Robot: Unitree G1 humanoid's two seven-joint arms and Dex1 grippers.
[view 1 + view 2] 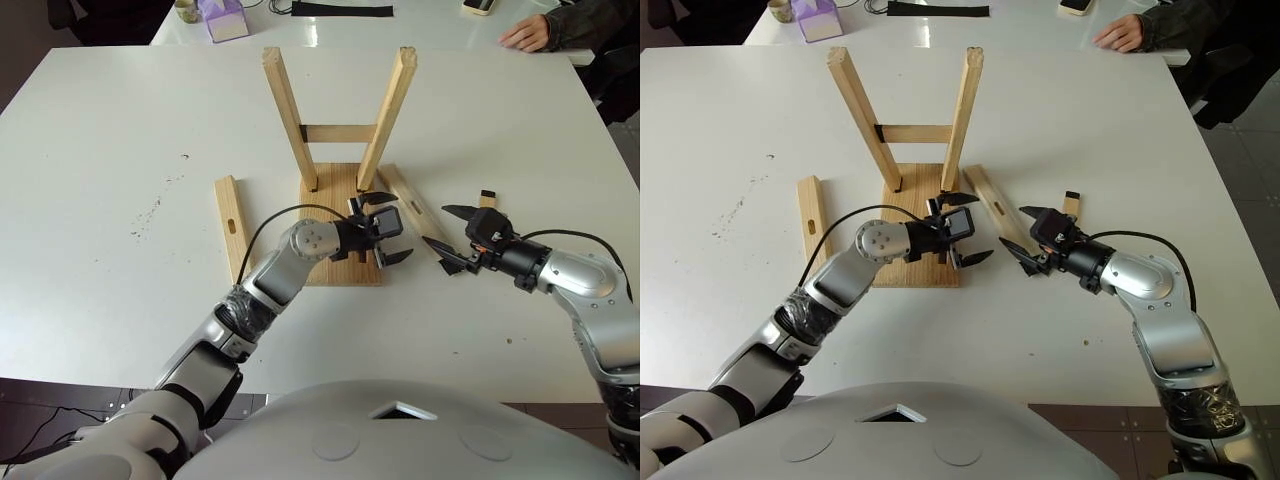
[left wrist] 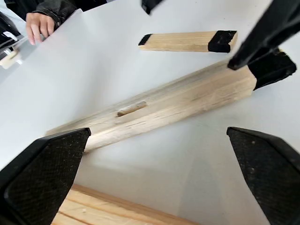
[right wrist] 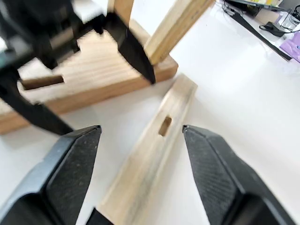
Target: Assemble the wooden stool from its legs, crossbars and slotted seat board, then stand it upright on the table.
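Observation:
The slotted seat board (image 1: 335,262) lies flat mid-table. Two legs (image 1: 288,115) stand out of it, joined by a crossbar (image 1: 336,133). My left gripper (image 1: 385,228) hovers open over the board's right edge, with nothing between its fingers. A loose slotted leg (image 1: 408,203) lies just right of the board. My right gripper (image 1: 445,238) is open, its fingers (image 3: 75,173) in the air above and to the right of that leg. A short crossbar (image 1: 487,198) with black ends lies further right. Another loose leg (image 1: 232,228) lies left of the board.
A tissue box (image 1: 222,18), a cup (image 1: 186,10) and a black strip (image 1: 342,10) sit beyond the table's far edge. A person's hand (image 1: 527,33) rests at the far right. Bare white table (image 1: 110,150) spreads to the left and along the front.

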